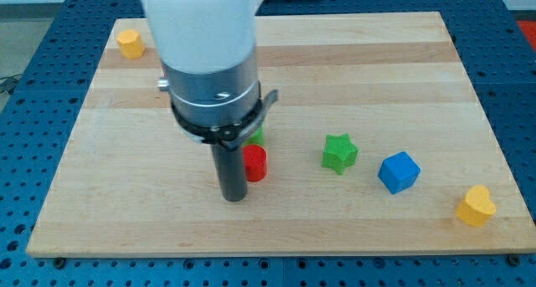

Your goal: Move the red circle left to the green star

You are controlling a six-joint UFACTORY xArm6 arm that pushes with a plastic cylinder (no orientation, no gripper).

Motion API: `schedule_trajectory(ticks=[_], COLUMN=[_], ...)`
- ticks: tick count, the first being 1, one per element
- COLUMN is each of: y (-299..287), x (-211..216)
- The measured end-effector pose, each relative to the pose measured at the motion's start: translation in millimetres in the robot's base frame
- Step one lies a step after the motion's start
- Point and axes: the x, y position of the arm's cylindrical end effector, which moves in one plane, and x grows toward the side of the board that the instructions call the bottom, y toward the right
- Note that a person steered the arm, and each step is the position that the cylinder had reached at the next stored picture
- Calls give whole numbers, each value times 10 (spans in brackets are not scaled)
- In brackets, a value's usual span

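Observation:
The red circle [255, 163] lies on the wooden board [360, 78] a little left of the middle, just below the view's mid-height. The green star [339, 152] lies to its right, about a block's width of bare wood between them. My tip [234, 198] is on the board just left of and slightly below the red circle, touching or almost touching its left side. A second green block [255, 134] peeks out behind the rod, just above the red circle; its shape is hidden.
A blue cube [398, 171] lies right of the green star. A yellow heart [476, 206] sits near the board's bottom right corner. A yellow block [130, 43] sits at the top left corner. The arm's white and grey body [205, 53] hides the board's upper left middle.

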Motion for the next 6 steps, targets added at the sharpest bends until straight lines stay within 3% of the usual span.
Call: schedule_trajectory(ticks=[2,6], y=[-21,347], x=[-387,-364])
